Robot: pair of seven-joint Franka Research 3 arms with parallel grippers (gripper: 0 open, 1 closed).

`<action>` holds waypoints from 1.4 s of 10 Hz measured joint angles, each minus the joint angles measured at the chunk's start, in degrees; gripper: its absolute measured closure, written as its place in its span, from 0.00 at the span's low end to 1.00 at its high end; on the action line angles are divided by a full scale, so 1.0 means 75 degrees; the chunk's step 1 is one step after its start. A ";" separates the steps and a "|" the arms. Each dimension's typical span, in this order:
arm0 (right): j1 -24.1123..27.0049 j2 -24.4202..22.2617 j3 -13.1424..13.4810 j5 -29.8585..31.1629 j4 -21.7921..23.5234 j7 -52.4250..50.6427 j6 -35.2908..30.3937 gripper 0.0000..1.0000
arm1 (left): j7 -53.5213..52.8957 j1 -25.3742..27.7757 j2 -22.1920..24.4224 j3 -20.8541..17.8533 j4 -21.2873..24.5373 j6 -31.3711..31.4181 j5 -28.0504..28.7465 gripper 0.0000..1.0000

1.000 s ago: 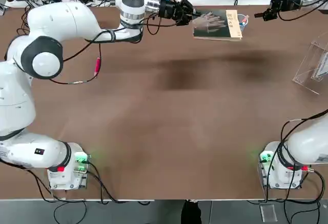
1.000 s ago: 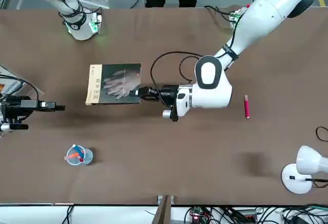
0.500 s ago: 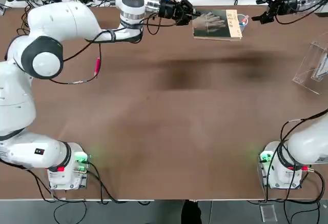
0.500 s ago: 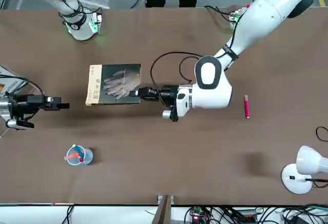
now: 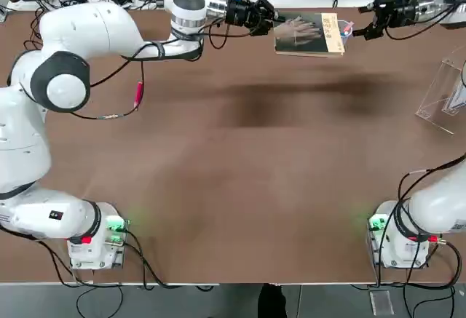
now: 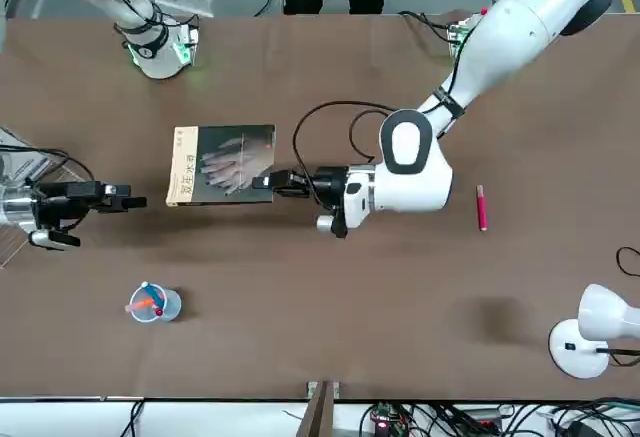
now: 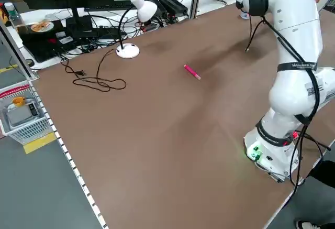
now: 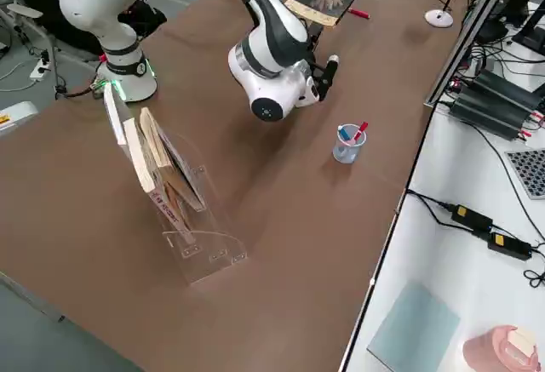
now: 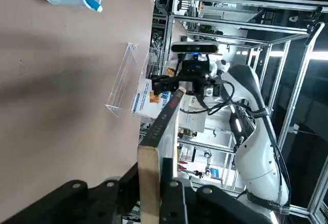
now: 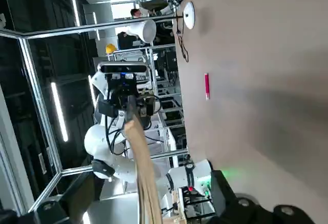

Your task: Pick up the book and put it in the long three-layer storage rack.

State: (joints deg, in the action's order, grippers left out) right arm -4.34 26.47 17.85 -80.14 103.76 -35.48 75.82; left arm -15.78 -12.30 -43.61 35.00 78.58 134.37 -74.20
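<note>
Front view: left gripper point(image 6: 268, 181) clamps the book point(image 6: 222, 164) aloft — right gripper point(image 6: 128, 198), jaws spread, beside it; rack point(image 8: 162, 180) placement outstanding.

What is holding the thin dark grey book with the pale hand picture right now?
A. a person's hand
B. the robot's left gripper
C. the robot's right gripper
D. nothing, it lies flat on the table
B: the left gripper is shut on one edge of the thin dark grey book, while the open right gripper is just beside the opposite edge.
</note>
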 joint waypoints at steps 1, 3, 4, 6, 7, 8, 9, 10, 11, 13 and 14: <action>-0.0020 0.0000 -0.0034 -0.0025 0.0109 0.0000 -0.0018 0.00 | 0.0000 -0.0001 -0.0002 0.0000 -0.0002 0.0000 0.0000 0.96; -0.0050 0.0000 -0.0068 -0.0403 0.0305 0.0118 -0.0178 0.00 | 0.0000 -0.0001 -0.0003 0.0000 -0.0003 0.0000 0.0000 0.96; -0.0056 0.0000 -0.0068 -0.0598 0.0372 0.0200 -0.0269 0.00 | 0.0000 -0.0002 -0.0006 0.0000 -0.0004 0.0000 0.0000 0.96; -0.0059 -0.0001 -0.0070 -0.0744 0.0410 0.0290 -0.0327 0.00 | 0.0000 -0.0002 -0.0013 0.0000 -0.0004 0.0000 0.0000 0.96; -0.0072 -0.0008 -0.0071 -0.0758 0.0410 0.0293 -0.0345 0.00 | 0.0000 -0.0002 -0.0018 -0.0001 -0.0004 0.0000 0.0000 0.96; -0.0100 -0.0019 -0.0074 -0.0764 0.0411 0.0294 -0.0372 0.00 | 0.0000 -0.0002 -0.0022 -0.0001 -0.0004 0.0000 0.0000 0.96; -0.0143 -0.0028 -0.0077 -0.0764 0.0411 0.0296 -0.0400 0.00 | 0.0000 -0.0002 -0.0025 -0.0001 -0.0004 0.0000 0.0000 0.96; -0.0212 -0.0035 -0.0082 -0.0764 0.0415 0.0299 -0.0419 0.00 | 0.0000 -0.0002 -0.0026 -0.0001 -0.0004 0.0000 0.0000 0.96; -0.0296 -0.0039 -0.0089 -0.0764 0.0425 0.0300 -0.0421 0.00 | 0.0000 -0.0002 -0.0026 -0.0001 -0.0004 0.0000 0.0000 0.96; -0.0440 -0.0040 -0.0104 -0.0765 0.0488 0.0300 -0.0421 0.00 | 0.0000 -0.0003 -0.0026 -0.0001 -0.0005 0.0000 0.0000 0.96; -0.0485 -0.0039 -0.0140 -0.0765 0.0555 0.0300 -0.0422 0.00 | 0.0000 -0.0003 -0.0027 -0.0001 -0.0005 0.0000 0.0000 0.96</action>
State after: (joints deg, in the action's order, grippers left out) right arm -7.98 26.18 16.80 -85.87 107.92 -33.23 72.65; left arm -15.78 -12.32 -43.81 34.99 78.54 134.37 -74.20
